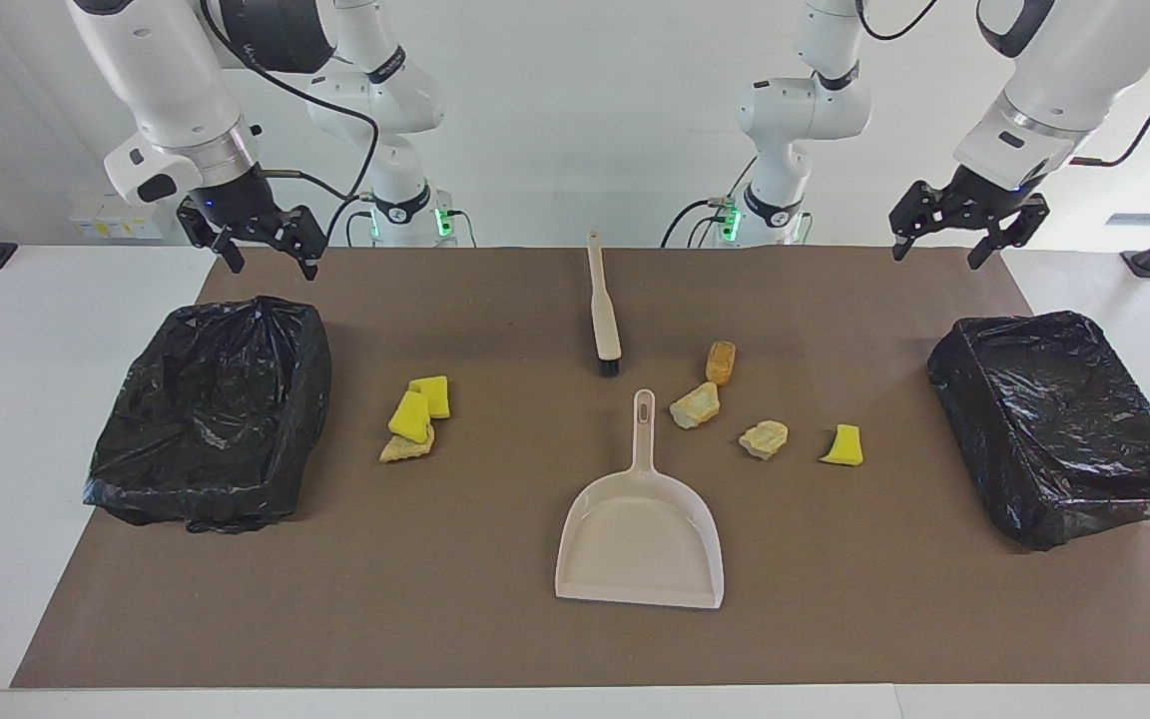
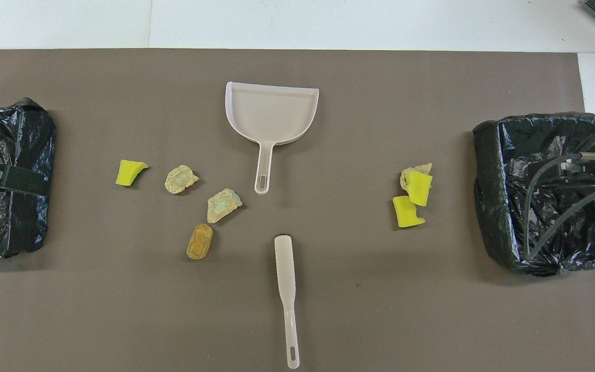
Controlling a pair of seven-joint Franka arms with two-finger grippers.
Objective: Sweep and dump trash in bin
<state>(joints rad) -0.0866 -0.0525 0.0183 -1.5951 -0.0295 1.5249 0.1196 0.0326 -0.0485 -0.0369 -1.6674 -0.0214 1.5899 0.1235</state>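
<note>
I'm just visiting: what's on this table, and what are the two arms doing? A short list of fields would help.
trash: seven sponge chunks on the brown mat; four toward the left arm's end, three toward the right arm's end
dustpan: mid-table, handle toward the robots
brush: nearer the robots than the dustpan
bins: two, black-lined, one at each end
left pincer: open, empty, raised near its bin
right pincer: open, empty, raised near its bin
</note>
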